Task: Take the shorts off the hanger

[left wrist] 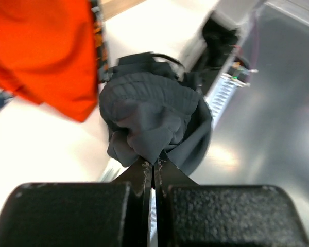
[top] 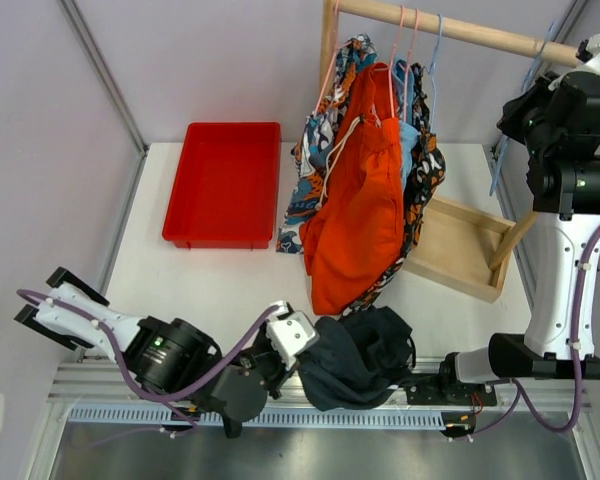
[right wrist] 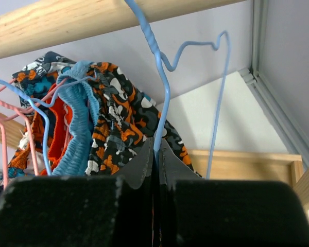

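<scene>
Down at the near edge of the table [top: 210,285], about midway along it, pinching the black shorts [left wrist: 154,113] with the left gripper [left wrist: 154,165]. Squeezing a bunched fold of the fabric between jaws closed down to a hairline gap, tips digging right into the wad. Lying crumpled in a heap between the two arm bases, off any hanger, and drooping over the metal frame [top: 110,385] along that edge.

Up past the far right corner, clamping a blue wire hanger [right wrist: 162,90] with the right gripper [right wrist: 155,150]. Pressing the jaws together right on the wire, a bit below its twisted neck, with the wire running up across the wooden rail [right wrist: 92,20].

Hanging bunched together off that same rail, over the middle of the far edge: bright orange shorts [top: 360,210] facing front with the white drawstring showing, teal wave-print shorts [top: 315,150] peeking out behind on the left, light blue shorts [right wrist: 80,128] and orange-black-white blotched shorts [right wrist: 123,118] tucked in on the right.

Sitting flat toward the far left corner, well apart from all that: red tray [top: 225,180].
</scene>
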Robot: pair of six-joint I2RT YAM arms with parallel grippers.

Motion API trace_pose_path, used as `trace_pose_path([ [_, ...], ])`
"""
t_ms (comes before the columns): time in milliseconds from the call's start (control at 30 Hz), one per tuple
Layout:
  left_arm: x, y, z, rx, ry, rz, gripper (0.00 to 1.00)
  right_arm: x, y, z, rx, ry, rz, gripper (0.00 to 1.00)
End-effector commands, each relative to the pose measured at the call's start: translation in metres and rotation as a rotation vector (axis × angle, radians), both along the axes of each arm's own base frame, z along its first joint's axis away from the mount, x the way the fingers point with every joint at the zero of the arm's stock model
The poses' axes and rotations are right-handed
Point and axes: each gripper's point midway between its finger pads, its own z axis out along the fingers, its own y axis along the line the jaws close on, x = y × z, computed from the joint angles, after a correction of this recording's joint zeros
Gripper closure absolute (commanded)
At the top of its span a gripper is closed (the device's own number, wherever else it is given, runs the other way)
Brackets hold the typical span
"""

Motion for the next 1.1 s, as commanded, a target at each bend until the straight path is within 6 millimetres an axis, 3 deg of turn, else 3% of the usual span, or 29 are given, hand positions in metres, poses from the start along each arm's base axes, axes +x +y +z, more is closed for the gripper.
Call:
trace_pose_path([
  [0,0.033,0.023,0.008,-0.024,-0.048,0.114,1.0,0.002,-0.011,0.011,-0.01,-0.077,-0.005,1.0],
  [200,0.08,0.051,0.043,-0.052,-0.112,0.197,1.0,-0.007,-0.011,-0.039,0.026,-0.007,0.02,1.0],
  [300,0.111,0.069,0.069,-0.049,-0.185,0.285,1.0,-0.014,-0.009,-0.062,0.038,0.026,0.036,1.0],
  [400,0.14,0.09,0.104,-0.088,-0.244,0.374,1.0,-0.023,-0.006,-0.073,0.041,0.044,0.048,1.0],
  [433,0.152,0.1,0.117,-0.108,-0.255,0.417,1.0,-0.025,-0.006,-0.081,0.041,0.066,0.051,0.96],
  [467,0.157,0.107,0.131,-0.135,-0.269,0.435,1.0,-0.027,-0.006,-0.083,0.038,0.071,0.052,0.83],
  [500,0.164,0.111,0.137,-0.115,-0.305,0.443,1.0,-0.029,-0.006,-0.085,0.035,0.076,0.051,0.4],
  [533,0.173,0.118,0.152,-0.141,-0.321,0.483,1.0,-0.034,-0.006,-0.089,0.035,0.086,0.05,0.23],
  [567,0.178,0.122,0.162,-0.153,-0.336,0.499,1.0,-0.036,-0.006,-0.092,0.034,0.09,0.051,0.01],
  [800,0.241,0.129,0.19,-0.094,-0.407,0.606,1.0,-0.056,-0.004,-0.098,0.036,0.064,0.047,0.01],
  [833,0.262,0.141,0.194,-0.084,-0.411,0.677,1.0,-0.058,-0.003,-0.099,0.041,0.062,0.048,0.01],
  [900,0.281,0.143,0.207,-0.12,-0.413,0.685,1.0,-0.062,0.004,-0.1,0.057,0.047,0.079,0.01],
  [933,0.293,0.162,0.226,-0.151,-0.436,0.751,1.0,-0.062,0.007,-0.1,0.061,0.043,0.097,0.01],
  [1000,0.325,0.155,0.234,-0.15,-0.425,0.762,1.0,-0.064,0.01,-0.104,0.068,0.043,0.11,0.01],
  [1033,0.333,0.17,0.258,-0.188,-0.467,0.813,1.0,-0.064,0.011,-0.105,0.071,0.046,0.116,0.01],
  [1067,0.356,0.167,0.263,-0.185,-0.479,0.838,1.0,-0.064,0.012,-0.106,0.073,0.048,0.117,0.01],
])
